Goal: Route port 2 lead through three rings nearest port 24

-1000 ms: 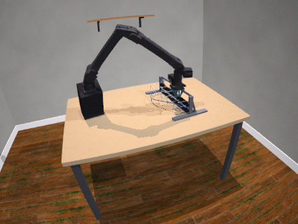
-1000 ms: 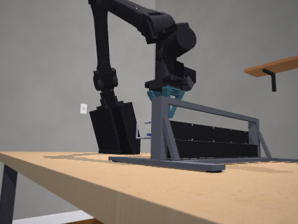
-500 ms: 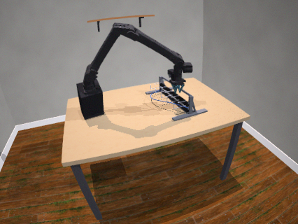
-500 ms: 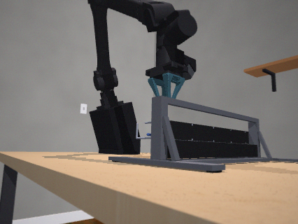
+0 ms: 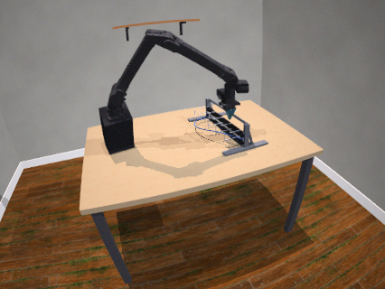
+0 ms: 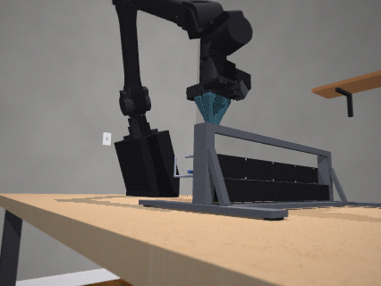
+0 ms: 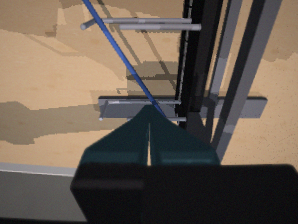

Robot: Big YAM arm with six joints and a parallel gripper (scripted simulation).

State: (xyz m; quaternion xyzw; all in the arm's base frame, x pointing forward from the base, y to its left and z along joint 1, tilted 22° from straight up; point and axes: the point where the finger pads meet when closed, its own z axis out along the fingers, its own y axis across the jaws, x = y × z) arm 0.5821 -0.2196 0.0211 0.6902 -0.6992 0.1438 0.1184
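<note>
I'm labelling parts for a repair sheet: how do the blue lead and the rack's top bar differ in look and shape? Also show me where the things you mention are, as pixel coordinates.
The blue lead [image 5: 208, 128] [image 7: 121, 54] is blue, while the rack's top bar [image 6: 273, 142] is grey. The lead is thin and round; the bar is thicker and square-edged. The lead curves, whereas the bar runs straight. Both are long and narrow.

The closed gripper [image 7: 149, 111] covers the low stretch of the blue lead [image 7: 127, 65] in the wrist view. From the far side, the rack [image 6: 204, 165] hides nearly all the lead, and the raised arm [image 6: 154, 9] is cut off above. Port numbers are too small to read.
</note>
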